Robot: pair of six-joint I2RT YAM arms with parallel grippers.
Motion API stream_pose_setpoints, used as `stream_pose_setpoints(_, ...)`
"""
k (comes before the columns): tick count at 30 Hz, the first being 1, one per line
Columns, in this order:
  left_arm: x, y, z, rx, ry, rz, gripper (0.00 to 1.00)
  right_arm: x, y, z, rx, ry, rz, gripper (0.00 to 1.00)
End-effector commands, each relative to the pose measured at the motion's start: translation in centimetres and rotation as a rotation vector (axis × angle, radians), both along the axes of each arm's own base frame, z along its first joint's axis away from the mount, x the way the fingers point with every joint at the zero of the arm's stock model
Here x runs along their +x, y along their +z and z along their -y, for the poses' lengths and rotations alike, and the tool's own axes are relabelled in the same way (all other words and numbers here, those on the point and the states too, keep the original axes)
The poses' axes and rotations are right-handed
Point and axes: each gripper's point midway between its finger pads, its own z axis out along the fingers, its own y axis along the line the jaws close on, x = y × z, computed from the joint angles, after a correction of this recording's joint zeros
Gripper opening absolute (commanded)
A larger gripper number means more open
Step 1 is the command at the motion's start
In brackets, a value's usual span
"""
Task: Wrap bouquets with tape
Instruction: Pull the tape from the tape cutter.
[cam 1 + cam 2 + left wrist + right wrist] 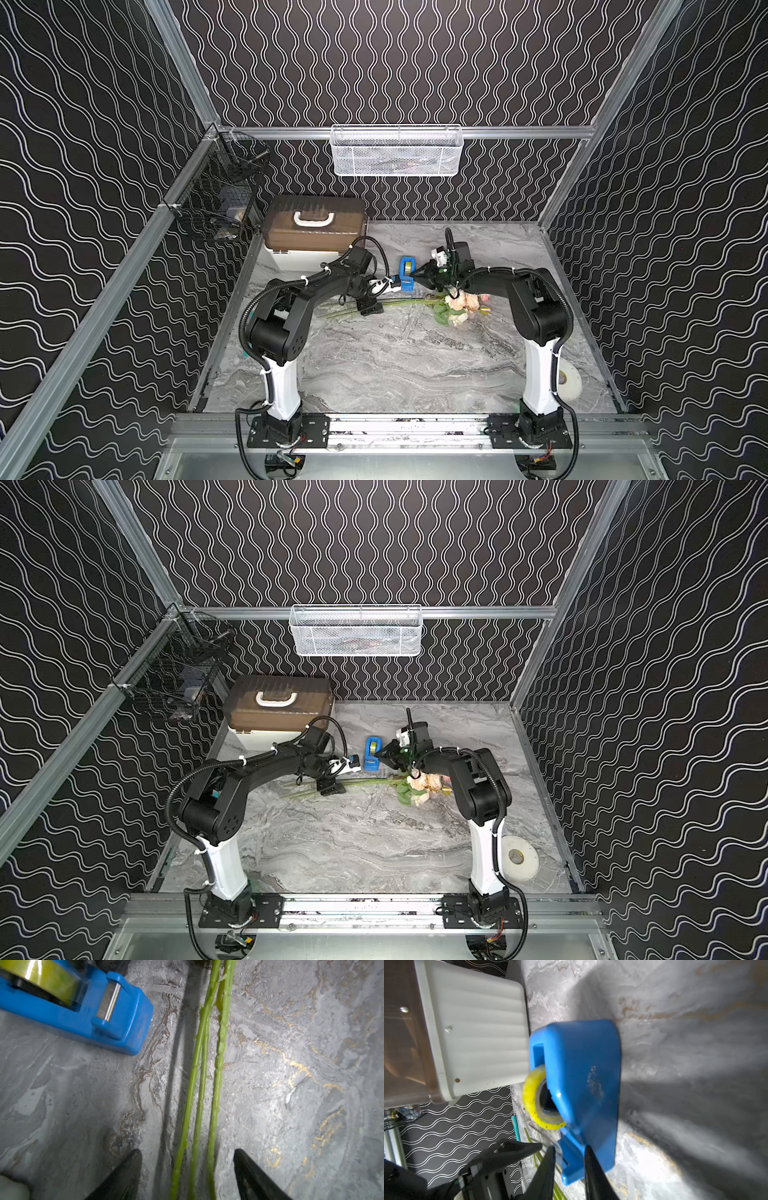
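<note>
My left gripper [188, 1153] stands apart, straddling the thin green stems [199, 1076] of the slim pink-and-cream bouquet [461, 305] lying mid-table. My right gripper [569, 1148] brackets the cutter end of the bright blue plastic tape dispenser [407, 272] just behind them; I cannot tell whether it is clamped. Grey marble tabletop [395, 365] spreads toward my bases.

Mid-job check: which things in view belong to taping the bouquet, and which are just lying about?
Job: bouquet; blue tape dispenser with its yellowish roll.
Lying about: white roll; lidded toolbox; white mesh basket; black wire basket.
</note>
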Motion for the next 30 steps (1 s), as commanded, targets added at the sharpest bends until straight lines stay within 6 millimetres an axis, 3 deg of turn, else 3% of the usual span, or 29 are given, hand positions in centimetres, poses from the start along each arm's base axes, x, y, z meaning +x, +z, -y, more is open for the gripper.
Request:
stream_pose_setpoints(1,0.1,0.3,0.0,0.0,-0.007,0.007,0.75,0.6,1.6,-0.3,0.033,0.001,0.049,0.27)
stream_pose_setpoints(30,-0.2,-0.4,0.1,0.034,-0.02,0.003,0.75,0.8,-1.3,-1.9,0.065,0.054,-0.043,0.23)
